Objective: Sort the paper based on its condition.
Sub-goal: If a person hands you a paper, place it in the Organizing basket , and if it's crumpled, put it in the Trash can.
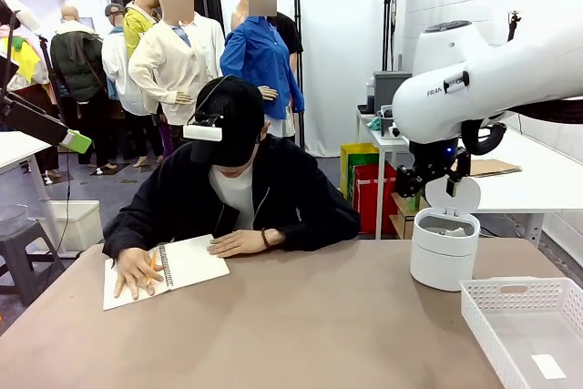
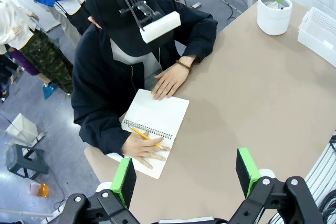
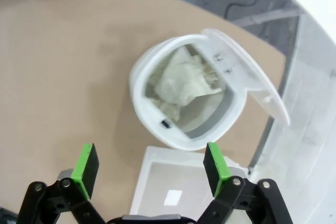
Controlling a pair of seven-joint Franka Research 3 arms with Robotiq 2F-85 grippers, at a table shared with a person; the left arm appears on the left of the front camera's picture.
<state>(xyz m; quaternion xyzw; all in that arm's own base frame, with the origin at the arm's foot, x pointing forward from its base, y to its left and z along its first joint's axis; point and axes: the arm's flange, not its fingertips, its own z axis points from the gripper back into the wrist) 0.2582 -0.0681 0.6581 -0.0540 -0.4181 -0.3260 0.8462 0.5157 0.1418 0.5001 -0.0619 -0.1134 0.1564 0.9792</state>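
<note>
Both open & empty: my right gripper (image 3: 149, 163) above bin (image 3: 137, 98), left gripper (image 2: 186, 177) aloft. Paper (image 3: 184, 85) sits inside; next I'd lift straight up, clear of lid (image 3: 252, 80).

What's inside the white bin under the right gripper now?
Crumpled white paper lies inside the bin, whose lid stands flipped open. The paper covers part of the bin's bottom, so anything beneath it cannot be seen.

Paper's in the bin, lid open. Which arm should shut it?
Right, probably. The right gripper hangs open directly above the bin, its raised lid beside the paper inside. The left gripper hovers open by the notebook, far across the table.
</note>
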